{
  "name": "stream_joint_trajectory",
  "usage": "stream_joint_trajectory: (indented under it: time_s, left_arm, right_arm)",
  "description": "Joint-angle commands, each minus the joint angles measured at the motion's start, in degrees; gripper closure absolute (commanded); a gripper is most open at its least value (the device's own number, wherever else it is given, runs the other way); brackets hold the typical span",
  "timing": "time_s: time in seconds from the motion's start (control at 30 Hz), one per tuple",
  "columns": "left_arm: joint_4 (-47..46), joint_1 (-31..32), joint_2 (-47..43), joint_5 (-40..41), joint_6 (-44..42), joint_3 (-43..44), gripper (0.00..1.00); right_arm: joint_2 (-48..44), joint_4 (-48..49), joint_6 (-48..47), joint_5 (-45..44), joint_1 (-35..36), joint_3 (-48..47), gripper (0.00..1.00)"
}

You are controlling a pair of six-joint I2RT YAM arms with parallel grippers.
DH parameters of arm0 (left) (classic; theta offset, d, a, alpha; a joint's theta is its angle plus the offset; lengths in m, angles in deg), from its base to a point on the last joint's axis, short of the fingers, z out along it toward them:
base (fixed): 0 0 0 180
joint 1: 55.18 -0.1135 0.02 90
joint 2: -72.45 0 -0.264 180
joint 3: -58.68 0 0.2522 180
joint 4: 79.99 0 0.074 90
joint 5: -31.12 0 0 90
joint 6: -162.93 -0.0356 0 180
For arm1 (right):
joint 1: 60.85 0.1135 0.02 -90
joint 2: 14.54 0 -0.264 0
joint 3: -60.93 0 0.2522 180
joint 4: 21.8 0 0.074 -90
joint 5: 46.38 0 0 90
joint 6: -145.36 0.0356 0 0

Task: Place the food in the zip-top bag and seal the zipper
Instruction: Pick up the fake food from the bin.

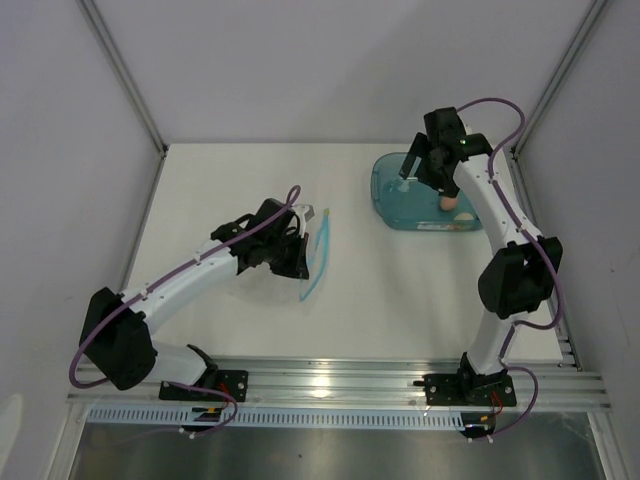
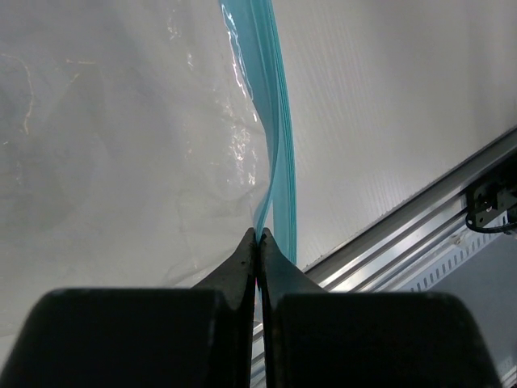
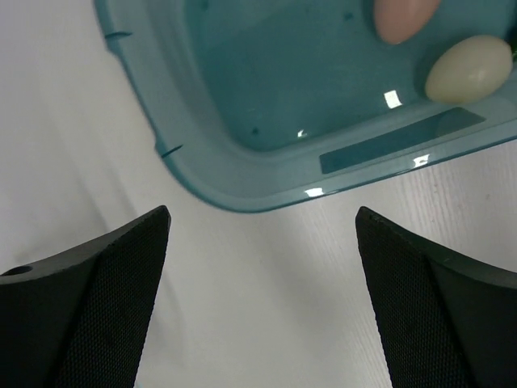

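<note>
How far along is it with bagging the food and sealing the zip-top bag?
Done: little; no food shows in the clear bag. In hand: the left hand is shut on its blue zipper, and the right hand hangs open and empty over the rim of the teal tub. Left: the pink piece and cream piece lie in the tub, unbagged; a green one just shows at the edge of view. Then seal the zipper.

The left arm (image 1: 190, 275) and right arm (image 1: 500, 210) share white link tubes and black joint housings. A purple cable (image 1: 78, 362) trails each. The bases (image 1: 205, 385) are black, and the jaws are matte black wedges.
</note>
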Motion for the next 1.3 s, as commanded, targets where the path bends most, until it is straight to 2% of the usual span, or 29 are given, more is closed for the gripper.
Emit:
stream_joint_trajectory:
  time_s: [0.0, 0.37, 0.73, 0.93, 1.27]
  left_arm:
    - [-0.1, -0.4, -1.4, -2.4, -3.2, 0.9, 1.00]
    - [-1.0, -2.6, 0.2, -8.6, -5.1, 2.1, 0.99]
    - [0.2, -3.3, 2.4, -9.9, -5.8, 3.8, 0.99]
    - [1.1, -3.9, 3.6, -10.0, -5.7, 4.8, 1.00]
    - [2.8, -4.1, 5.4, -9.2, -6.3, 7.3, 0.99]
  right_arm:
    - [5.4, -3.4, 2.7, -5.4, -3.2, -3.7, 0.03]
    - [18.1, -0.6, 3.8, -11.0, -8.3, -8.7, 0.07]
    - [26.2, 4.8, -1.1, -13.6, -10.5, -12.7, 0.09]
    - [28.9, 6.1, -1.9, -12.1, -12.7, -14.7, 0.10]
    - [31.8, 8.0, -1.8, -7.7, -13.2, -14.4, 0.19]
